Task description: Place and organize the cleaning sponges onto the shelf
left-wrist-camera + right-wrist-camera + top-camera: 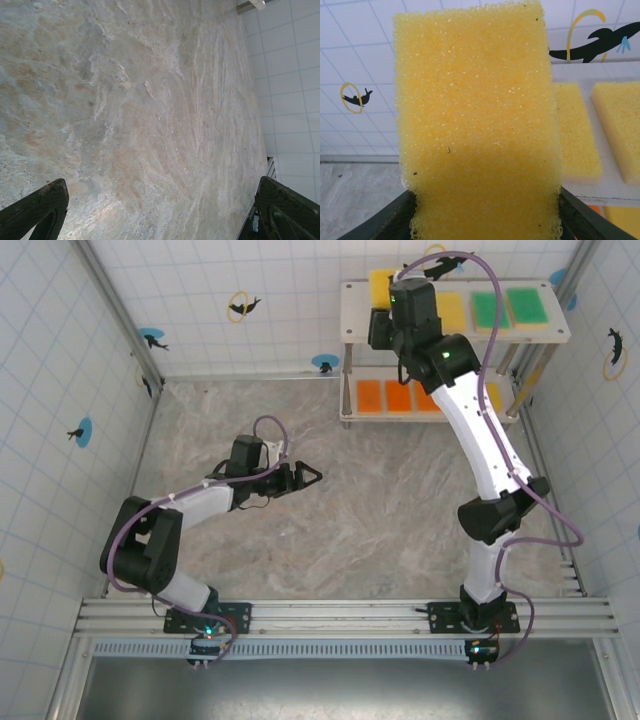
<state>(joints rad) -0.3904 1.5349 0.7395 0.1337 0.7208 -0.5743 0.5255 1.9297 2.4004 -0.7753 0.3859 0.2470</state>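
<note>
Now, top view: right arm (470,430) reaches over the shelf (348,320). Green sponges (490,308) lie on its top board, orange sponges (385,396) on the lower one. Left fingers (308,471) hover over the table (380,540).

Left wrist: fingers spread wide, holding nothing.

Right wrist: right fingers (585,220) pinch a yellow sponge (475,125) by its lower end. It stands upright, left of two yellow ones (577,130) lying on the top board.

Judgement: foam is light, soft and grippy. It squashes, so grip gently across the narrow width.
</note>
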